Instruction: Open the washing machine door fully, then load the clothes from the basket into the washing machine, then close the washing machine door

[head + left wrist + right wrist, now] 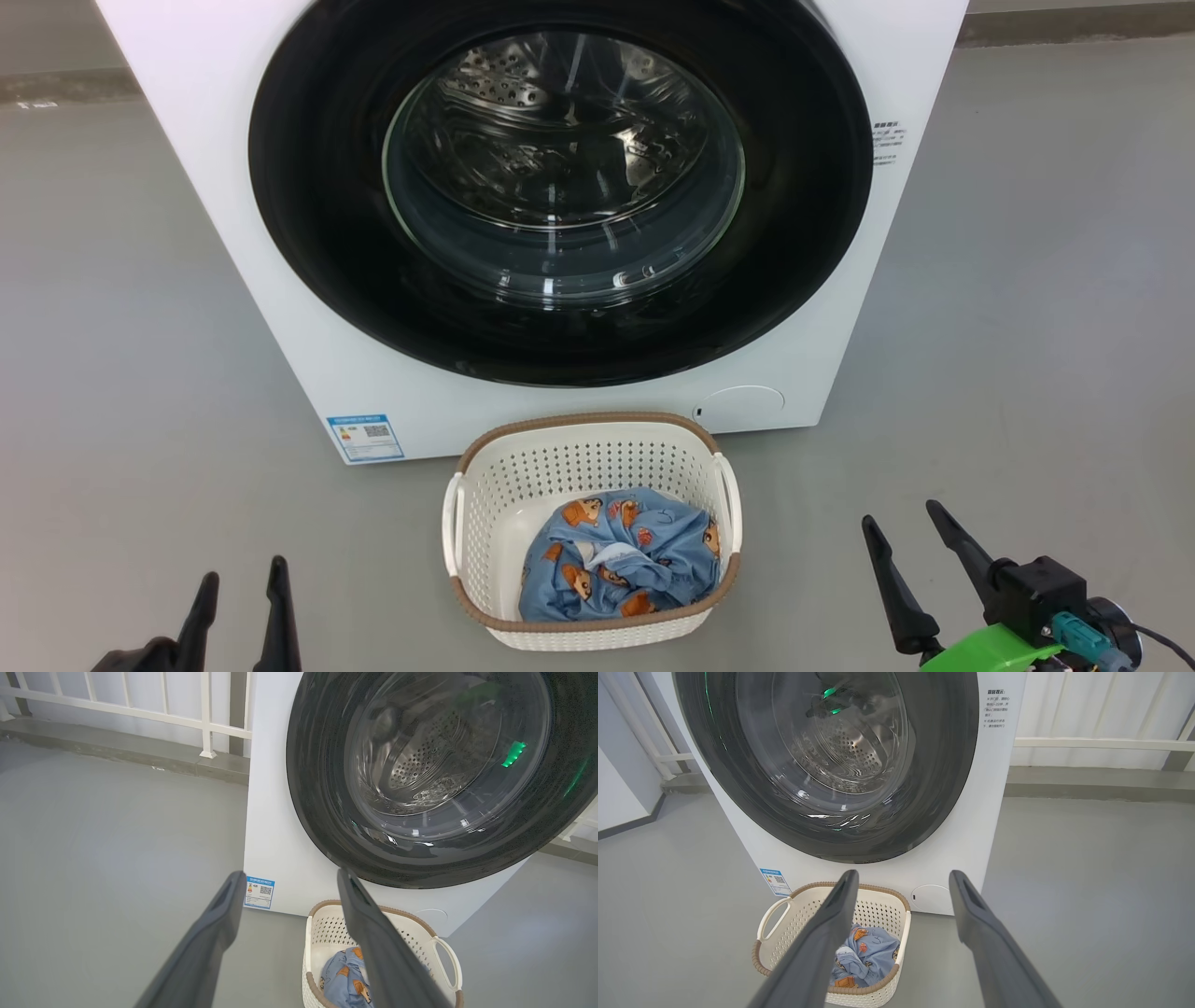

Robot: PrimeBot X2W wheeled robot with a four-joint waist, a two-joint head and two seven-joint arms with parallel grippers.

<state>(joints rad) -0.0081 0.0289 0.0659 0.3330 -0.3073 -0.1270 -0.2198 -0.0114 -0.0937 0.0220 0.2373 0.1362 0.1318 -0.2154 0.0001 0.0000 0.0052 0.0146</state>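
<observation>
insp. report, status at this moment.

1. washing machine [411,411]: white front-loader, stands on grey floor [140,420] directly ahead of me. blue label [366,437] at its lower left corner, round filter cap [742,408] at lower right.

2. washing machine door [560,177]: shut, black rim lies flush against the machine front. steel drum visible through the glass centre. no contact w/ either of my pincers.

3. basket [579,467]: upright on the floor, just in front of the machine, below the door and between label and filter cap. whether it touches the machine front: cannot tell.

4. clothes [621,560]: light blue fabric w/ orange-brown bears, bunched in the near half of the basket bottom, a bit of white showing mid-pile. all inside the basket.

5. left pincer [244,569]: low at my left, fingers pointing up the head view, spread wide apart, nothing between them. well clear of the basket.

6. right pincer [901,513]: low at my right, fingers likewise spread wide, holding nothing. apart from the basket, to its right.

7. both wrist views: fingers aim toward the machine front, basket below them.
</observation>
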